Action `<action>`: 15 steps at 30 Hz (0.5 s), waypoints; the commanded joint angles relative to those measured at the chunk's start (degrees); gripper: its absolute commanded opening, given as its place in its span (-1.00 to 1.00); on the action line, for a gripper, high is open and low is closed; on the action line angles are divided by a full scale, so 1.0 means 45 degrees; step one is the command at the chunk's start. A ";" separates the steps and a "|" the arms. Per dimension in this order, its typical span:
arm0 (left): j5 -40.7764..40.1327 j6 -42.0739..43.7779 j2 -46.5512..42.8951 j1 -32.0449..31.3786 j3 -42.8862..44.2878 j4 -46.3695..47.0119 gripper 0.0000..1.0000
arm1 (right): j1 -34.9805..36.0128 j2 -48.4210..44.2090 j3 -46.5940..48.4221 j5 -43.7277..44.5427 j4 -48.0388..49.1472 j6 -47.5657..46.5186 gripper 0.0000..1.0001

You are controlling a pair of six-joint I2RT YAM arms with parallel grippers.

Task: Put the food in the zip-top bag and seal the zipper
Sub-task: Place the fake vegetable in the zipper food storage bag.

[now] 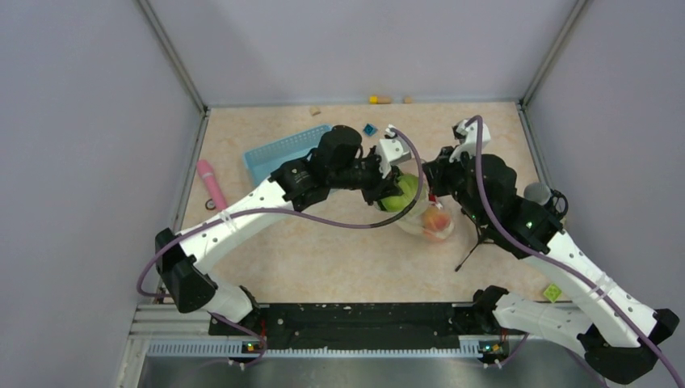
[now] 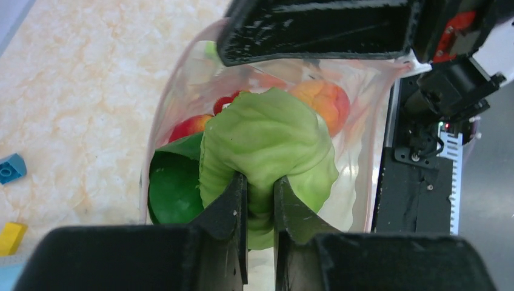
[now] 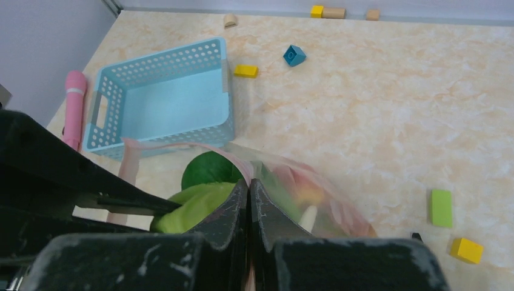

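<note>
My left gripper (image 2: 260,182) is shut on a light green leafy vegetable (image 2: 267,139), held in the mouth of the clear zip-top bag (image 2: 159,121). Inside the bag lie a dark green round fruit (image 2: 173,185), a red fruit (image 2: 191,126) and an orange one (image 2: 327,100). My right gripper (image 3: 249,185) is shut on the bag's rim at the pale pink zipper (image 3: 221,153) and lifts that edge. From above, both grippers meet mid-table over the bag (image 1: 432,225), with the leafy vegetable (image 1: 401,194) between them.
A light blue lattice basket (image 3: 163,97) stands empty behind the bag, with a pink stick toy (image 3: 74,106) to its left. Small blocks lie scattered: blue (image 3: 294,54), yellow (image 3: 245,71), green (image 3: 441,207) and yellow (image 3: 467,250) at the right. Walls enclose the table.
</note>
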 commanded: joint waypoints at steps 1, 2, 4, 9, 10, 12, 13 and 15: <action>0.0454 0.1470 0.0297 -0.0454 0.0762 -0.0431 -1.00 | -0.0044 -0.0502 0.0123 -0.0204 0.1666 0.0365 -1.00; 0.0361 0.1463 0.0446 -0.0539 0.0917 -0.0435 -1.00 | -0.0044 -0.0507 0.0109 -0.0342 0.1720 0.0439 -1.00; 0.0122 0.1325 0.0844 -0.0724 0.1278 -0.0393 -1.00 | -0.0056 -0.0499 0.0083 -0.0834 0.1886 0.0557 -1.00; -0.0894 0.0728 0.1421 -0.1027 0.1748 0.0424 -1.00 | -0.0046 -0.0507 0.0145 -0.2063 0.2079 0.0905 -1.00; -0.1143 0.0489 0.1458 -0.1047 0.1768 0.0702 -1.00 | -0.0044 -0.0493 0.0166 -0.2266 0.2096 0.0994 -1.00; -0.1923 0.0142 0.1545 -0.1080 0.1757 0.1068 -1.00 | -0.0044 -0.0487 0.0211 -0.2630 0.2087 0.1221 -1.00; -0.2421 -0.0071 0.1564 -0.1118 0.1720 0.1244 -1.00 | -0.0044 -0.0498 0.0228 -0.2820 0.2097 0.1359 -1.00; -0.3255 -0.0350 0.1556 -0.1131 0.1651 0.1405 -0.92 | -0.0046 -0.0519 0.0239 -0.3034 0.2156 0.1584 -1.00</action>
